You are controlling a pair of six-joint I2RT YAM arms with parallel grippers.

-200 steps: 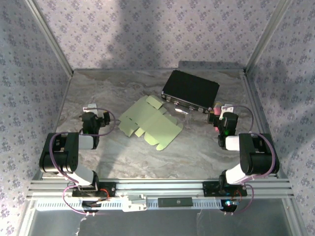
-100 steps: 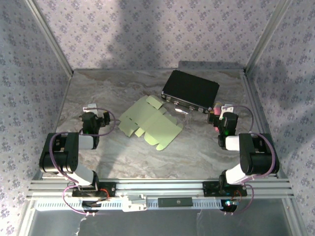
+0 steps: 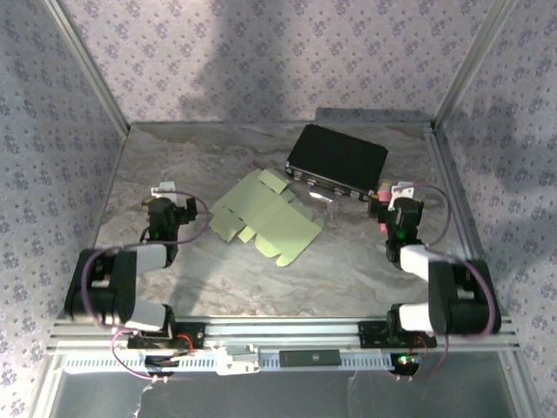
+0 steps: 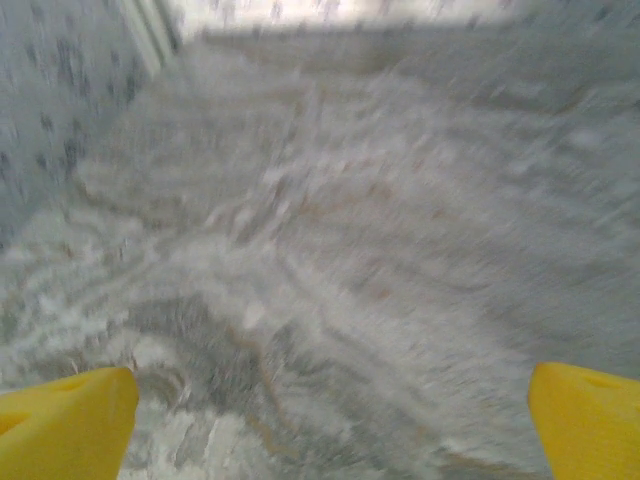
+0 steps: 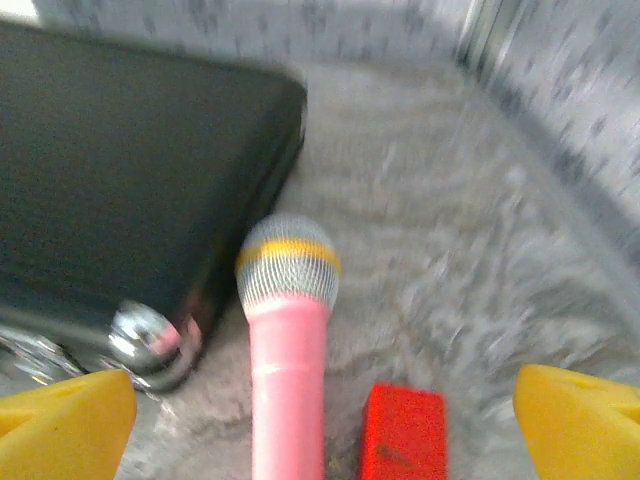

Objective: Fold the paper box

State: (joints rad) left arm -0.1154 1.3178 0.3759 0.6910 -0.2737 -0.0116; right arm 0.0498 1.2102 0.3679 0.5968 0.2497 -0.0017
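Surface: grey-white marbled table (image 3: 348, 270), smooth and matt; walls (image 3: 261, 52) papered in a lilac flower print
Paper box (image 3: 265, 219): pale green thin card; a flat die-cut sheet with flaps, lying unfolded at the centre of the overhead frame, between the two arms and touched by neither
Black box (image 3: 338, 161): rigid and rectangular, upper right of centre, just beyond the sheet
Left gripper (image 3: 164, 192): left of the sheet, apart from it; its wrist view is blurred, with yellow fingertips (image 4: 65, 420) in the lower corners, spread wide over bare marbling
Right gripper (image 3: 396, 193): right of frame, near the black box's corner; yellow fingers wide apart, holding nothing
Right wrist close-up: pink microphone (image 5: 288, 340) with silver mesh head and yellow band, a mere pink speck from overhead; red block (image 5: 402, 435) beside it; chrome latch (image 5: 145, 335) on the black box's edge
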